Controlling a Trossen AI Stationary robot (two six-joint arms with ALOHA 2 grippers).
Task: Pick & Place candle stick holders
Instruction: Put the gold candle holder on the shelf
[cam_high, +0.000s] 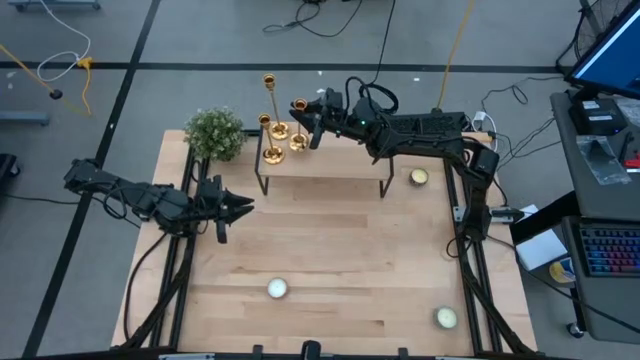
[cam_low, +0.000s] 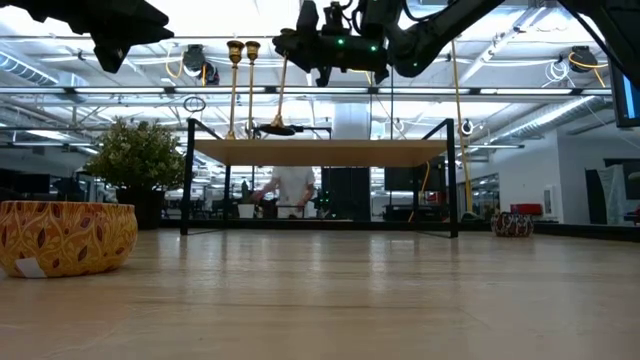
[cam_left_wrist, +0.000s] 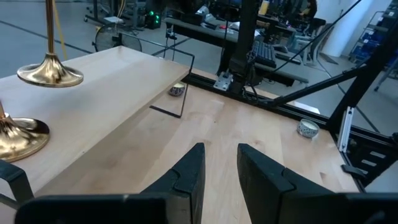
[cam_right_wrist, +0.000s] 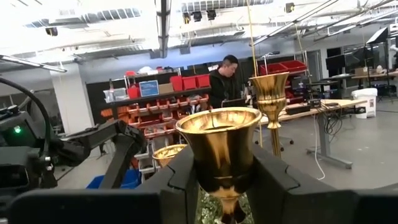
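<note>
A pale wood surface (cam_high: 330, 260) fills the workspace, with a raised shelf (cam_high: 325, 165) on thin black legs along its far edge. A bushy plant (cam_high: 214, 133) stands at the shelf's left end. Three gold holders are on or over the left part of the shelf, close together. The tallest holder (cam_high: 270, 100) stands at the far side, its base (cam_high: 278, 130) on the shelf. The second holder (cam_high: 265, 122) stands just beside the first. The third holder (cam_high: 298, 108) is held just below its top cup by the right gripper (cam_high: 312, 110), which reaches in from the right over the shelf. In the right wrist view the two dark fingers (cam_right_wrist: 186, 174) sit on either side of the stem just below the cup (cam_right_wrist: 219, 143), and the right gripper is part open. In the low view the held holder leans, and its base (cam_low: 276, 129) is just above the shelf top; contact with the shelf cannot be told. The left gripper (cam_high: 240, 206) hovers over the surface in front of the shelf's left end, well apart from the holders. Its fingers (cam_left_wrist: 189, 171) show a narrow gap with nothing between them. Three short round candles lie on the surface: one at right beside the shelf (cam_high: 419, 178), one near the front centre (cam_high: 277, 289), one at front right (cam_high: 446, 318). A patterned bowl (cam_low: 66, 236) shows at left in the low view.
</note>
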